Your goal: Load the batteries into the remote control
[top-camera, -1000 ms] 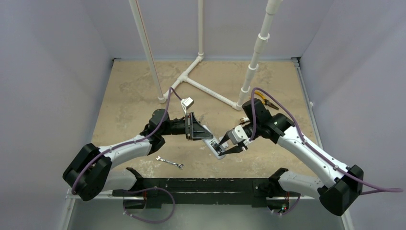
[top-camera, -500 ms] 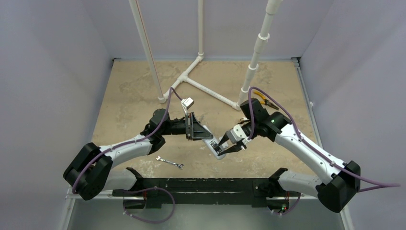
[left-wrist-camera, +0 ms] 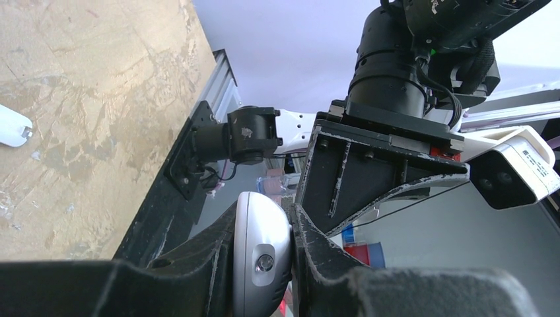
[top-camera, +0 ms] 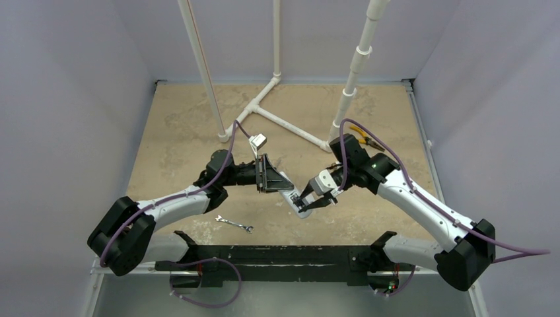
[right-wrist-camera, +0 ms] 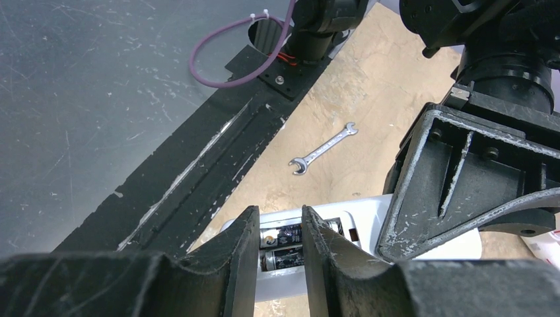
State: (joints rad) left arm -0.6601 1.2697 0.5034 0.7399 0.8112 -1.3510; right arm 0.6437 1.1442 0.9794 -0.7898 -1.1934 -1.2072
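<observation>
My left gripper [top-camera: 284,191] is shut on the remote control [top-camera: 295,201], holding it off the table by its rounded end [left-wrist-camera: 261,257]. The white body [right-wrist-camera: 360,208] lies back side up with its compartment uncovered. Two batteries [right-wrist-camera: 284,246] lie side by side in that compartment. My right gripper [top-camera: 309,201] hangs right over them, its jaws a narrow gap apart with nothing between the fingers [right-wrist-camera: 279,214]. Through the gap I see the batteries running crosswise. Whether the fingertips touch them I cannot tell.
A small silver wrench [top-camera: 234,224] lies on the tan board near the black front rail [top-camera: 284,254]. A white pipe frame [top-camera: 284,122] stands at the back. Yellow-handled pliers [top-camera: 362,135] lie behind the right arm. A small white piece [left-wrist-camera: 13,127] rests on the board.
The right arm has shifted slightly left, bringing its gripper closer over the remote, and its jaws have narrowed a little. The left arm and the remote have not moved.
</observation>
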